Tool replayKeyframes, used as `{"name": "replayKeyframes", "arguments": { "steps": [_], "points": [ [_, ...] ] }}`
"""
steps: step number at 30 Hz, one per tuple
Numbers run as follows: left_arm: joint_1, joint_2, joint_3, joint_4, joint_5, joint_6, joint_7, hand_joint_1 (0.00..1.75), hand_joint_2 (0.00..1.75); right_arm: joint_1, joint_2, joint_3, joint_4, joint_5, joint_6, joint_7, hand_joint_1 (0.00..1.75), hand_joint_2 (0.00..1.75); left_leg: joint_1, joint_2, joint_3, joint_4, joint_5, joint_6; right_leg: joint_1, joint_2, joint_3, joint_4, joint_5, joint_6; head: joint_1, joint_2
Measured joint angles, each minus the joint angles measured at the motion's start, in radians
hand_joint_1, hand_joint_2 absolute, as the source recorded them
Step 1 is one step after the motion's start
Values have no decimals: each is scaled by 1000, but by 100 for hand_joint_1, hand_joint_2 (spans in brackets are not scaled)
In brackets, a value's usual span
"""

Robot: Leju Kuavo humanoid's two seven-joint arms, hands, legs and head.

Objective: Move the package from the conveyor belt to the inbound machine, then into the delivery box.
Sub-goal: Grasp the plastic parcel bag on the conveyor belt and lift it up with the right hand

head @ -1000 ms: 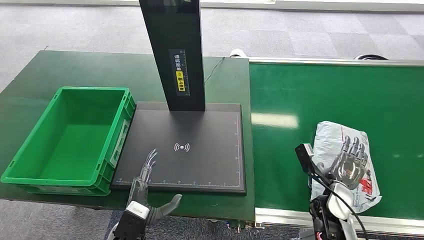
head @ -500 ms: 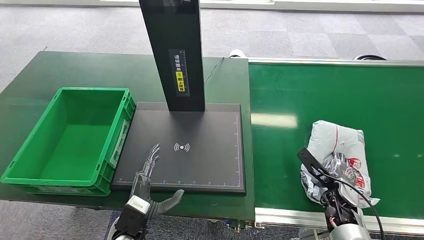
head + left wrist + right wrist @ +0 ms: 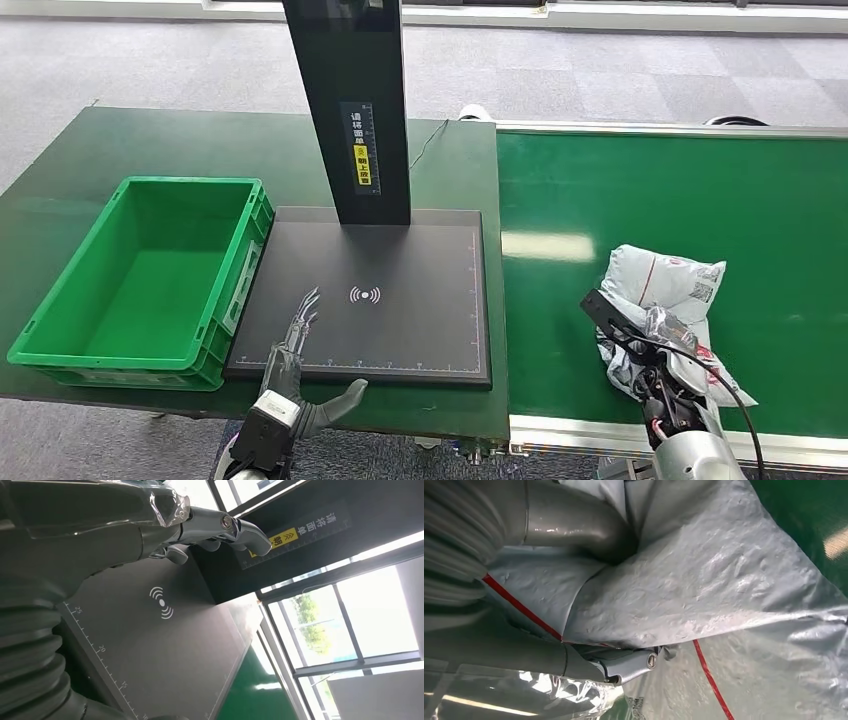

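Grey crumpled plastic package [image 3: 660, 300] bunching with red stripes, right hand [image 3: 668, 335] closing around it on the green conveyor belt [image 3: 680, 190], left hand [image 3: 290, 350] hovering spread and empty over the inbound machine [image 3: 400, 300].

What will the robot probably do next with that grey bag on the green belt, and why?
Probably lift it and carry it toward the black scanner pad. The right hand grips the crumpled grey package, its thumb pressed into the plastic, and the bag looks bunched up on the conveyor belt. The pad lies bare beside the belt, with the left hand open at its near edge.
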Motion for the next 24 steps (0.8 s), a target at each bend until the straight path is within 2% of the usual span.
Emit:
{"name": "replayKeyframes", "arguments": {
  "steps": [6,9,12,15,17,19,21,24],
  "points": [
    [15,0,0,-7,0,0,3,0,175,1,10,-2,2,-64,-103,-60,175,175,0,0,-2,0,0,0,0,0,-2,0,0,0,0,0],
    [25,0,0,-15,0,2,3,0,175,2,16,-17,3,-129,-178,-120,175,175,0,0,-5,0,0,0,0,0,-4,0,1,0,0,0],
    [31,0,0,-19,0,7,3,0,175,3,28,-47,-3,-239,-259,-236,175,175,0,-1,-8,0,1,0,0,0,-7,0,1,0,0,0],
    [36,0,0,-19,-2,12,3,0,175,8,48,-92,-37,-437,-298,-438,175,175,0,-1,-11,0,1,0,0,0,-10,0,1,0,0,0],
    [37,-1,-1,-18,-3,19,2,0,175,19,68,-121,-86,-612,-275,-586,175,175,0,-1,-12,0,1,1,0,0,-11,0,1,0,0,0],
    [35,-3,-1,-14,-3,27,-4,0,175,40,92,-140,-159,-781,-219,-688,175,175,0,-2,-13,0,1,1,0,-1,-13,0,1,0,0,0],
    [33,-4,-2,-7,-2,36,-12,0,175,69,118,-144,-245,-921,-165,-732,175,175,0,-2,-15,0,1,1,0,-1,-14,0,1,0,0,0],
    [28,-5,-2,5,0,46,-16,0,175,115,150,-127,-366,-1088,-125,-752,175,175,0,-3,-16,0,1,1,0,-2,-15,0,1,0,0,0]
  ]
}}
